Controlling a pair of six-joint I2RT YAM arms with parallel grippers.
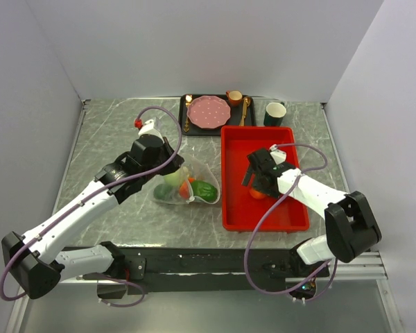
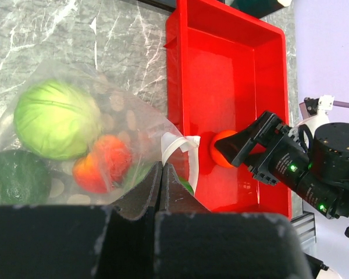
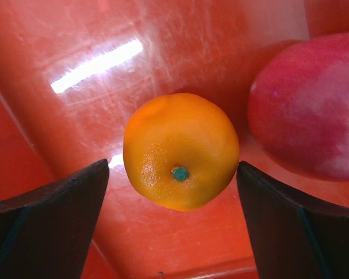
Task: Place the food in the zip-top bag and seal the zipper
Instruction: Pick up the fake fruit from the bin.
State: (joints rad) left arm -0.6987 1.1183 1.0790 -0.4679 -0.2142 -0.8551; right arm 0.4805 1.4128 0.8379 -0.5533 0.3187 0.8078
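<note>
Frankly, my left gripper [image 2: 161, 174] pinching the zip-top bag [image 2: 125, 113], my right gripper [image 3: 173, 174] gapes around the mid-frame orange [image 3: 180, 142]; an off-centre squeeze could squirt it away.

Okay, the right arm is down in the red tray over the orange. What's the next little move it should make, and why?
Probably close the right gripper on the orange. Its jaws stand open on either side of the orange, which lies loose on the floor of the red tray. The left gripper is shut on the edge of the bag, seemingly ready to receive it.
</note>
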